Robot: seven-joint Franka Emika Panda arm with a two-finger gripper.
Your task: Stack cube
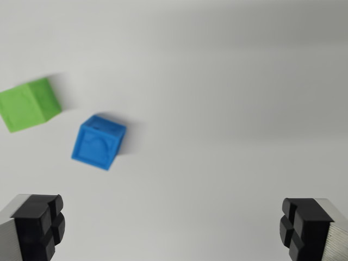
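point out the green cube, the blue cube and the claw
green cube (30, 104), wrist view, on its top face
blue cube (98, 142), wrist view, on its top face
claw (174, 228), wrist view, midway between its two black fingertips, which stand wide apart

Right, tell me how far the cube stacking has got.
Nothing is stacked yet: the green cube and blue cube sit apart on the white table. Nothing is in hand; the gripper is open and empty, off to the cubes' right. Grasping, lifting and stacking all remain.
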